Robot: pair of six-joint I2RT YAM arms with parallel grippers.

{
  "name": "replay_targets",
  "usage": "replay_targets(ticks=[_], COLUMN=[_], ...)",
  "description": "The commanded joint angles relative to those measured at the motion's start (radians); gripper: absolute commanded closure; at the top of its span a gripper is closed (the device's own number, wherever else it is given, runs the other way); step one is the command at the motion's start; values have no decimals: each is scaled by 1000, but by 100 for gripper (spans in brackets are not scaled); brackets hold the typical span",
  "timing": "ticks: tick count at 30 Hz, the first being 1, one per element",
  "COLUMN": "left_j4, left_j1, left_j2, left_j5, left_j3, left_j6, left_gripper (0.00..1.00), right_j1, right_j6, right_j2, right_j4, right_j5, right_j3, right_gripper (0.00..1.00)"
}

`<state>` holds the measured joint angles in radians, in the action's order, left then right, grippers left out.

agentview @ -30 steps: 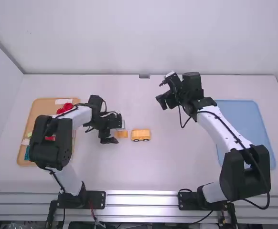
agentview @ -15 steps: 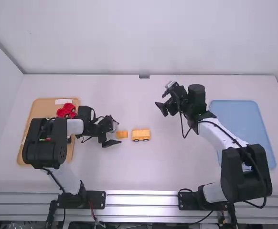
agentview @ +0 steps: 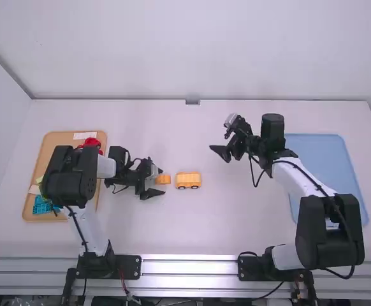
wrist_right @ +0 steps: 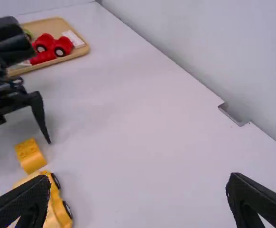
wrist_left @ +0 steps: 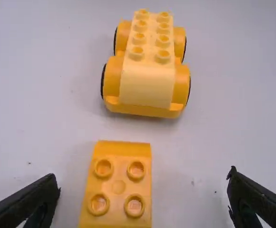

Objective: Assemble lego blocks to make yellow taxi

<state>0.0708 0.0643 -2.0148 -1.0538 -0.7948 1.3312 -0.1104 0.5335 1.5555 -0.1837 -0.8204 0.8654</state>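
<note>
On the desk [agentview: 236,223], we have the wheeled car [wrist_left: 147,85] ready and seemingly must join the block [wrist_left: 119,186] near it, our left end effector [wrist_left: 144,181] beside that block and right end effector [wrist_right: 139,178] well apart, both wide open and empty.

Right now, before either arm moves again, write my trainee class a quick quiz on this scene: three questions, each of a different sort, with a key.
1. True or false: the small orange-yellow plastic block with four round studs is stacked on the yellow plastic car base with wheels.

2. Which holds the red plastic piece with black-rimmed wheels?
A) the light blue rectangular tray
B) the tan rectangular tray
C) the right arm's hand

3. Fill the gap: the fingers of the left arm's black two-finger hand are ____ (open or shut).

Key: 1 false; 2 B; 3 open
</note>
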Motion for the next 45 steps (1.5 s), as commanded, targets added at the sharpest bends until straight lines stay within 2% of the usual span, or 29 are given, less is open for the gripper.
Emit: replay_targets(ticks=[1, 6, 11, 15, 22, 25, 29, 34, 39, 45], left_j4=[4, -47, -57, -53, -62, -55, 27, 140, 118, 105], left_j1=[-4, 0, -2, -4, -5, -5, -6, -10, -49, -104], left_j2=[-14, -14, -14, -14, -13, 2, 88, 251, 333, 341], left_j5=[-28, -18, 15, 34, 49, 50, 53, 42, 46, 43], left_j3=[-27, -10, 2, 3, 3, 3, 0, 2, 2, 3], left_j6=[5, 3, 4, 5, 61, 39, 29, 68, -59, -86], left_gripper=[15, 40, 51, 55, 72, 73, 77, 76, 74, 76], right_j1=[-1, -3, 0, -1, -3, -2, -3, -3, -5, -69], right_j6=[30, 66, 70, 69, 116, 129, 182, 428, 531, 752], right_j2=[-16, -16, -16, -16, -14, 2, 47, 164, 287, 454], right_j4=[13, 35, 34, 36, 90, 107, 119, 145, 143, 136], right_j5=[-45, -47, -47, -47, -47, -48, -134, -324, -384, -424], right_j3=[-3, -3, -3, -3, -3, -3, -3, -3, -3, -2], right_gripper=[1, 1, 1, 1, 1, 1, 1, 1, 1, 1])
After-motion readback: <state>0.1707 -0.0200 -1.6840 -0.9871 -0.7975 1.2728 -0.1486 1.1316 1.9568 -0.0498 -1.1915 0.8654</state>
